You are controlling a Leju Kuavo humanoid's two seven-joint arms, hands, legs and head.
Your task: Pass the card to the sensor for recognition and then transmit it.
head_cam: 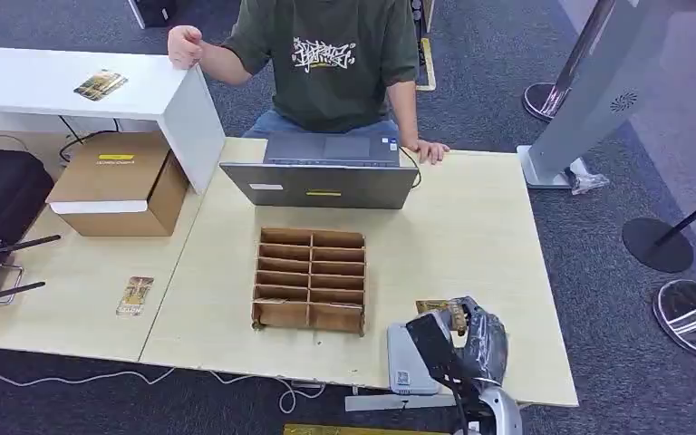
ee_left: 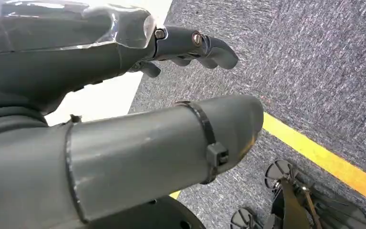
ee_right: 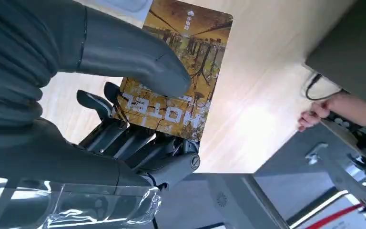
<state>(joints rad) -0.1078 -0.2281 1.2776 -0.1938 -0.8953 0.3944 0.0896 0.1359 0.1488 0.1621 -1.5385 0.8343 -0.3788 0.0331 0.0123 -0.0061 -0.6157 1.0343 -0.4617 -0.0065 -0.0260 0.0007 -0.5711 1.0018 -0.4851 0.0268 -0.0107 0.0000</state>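
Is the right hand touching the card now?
Touching. The right wrist view shows the thumb pressed on the card, with fingers behind it.

Open tabletop ahead of the right hand; divider box and laptop crowd its left

The right hand (head_cam: 471, 340) holds the card (ee_right: 181, 71) over the table's (head_cam: 471, 236) near edge, with the grey sensor pad (head_cam: 410, 361) just left. Further left stands the cardboard divider box (head_cam: 310, 277); beyond that the laptop (head_cam: 322, 172) and a person's hand (head_cam: 430, 150). Bare wood lies ahead and right.
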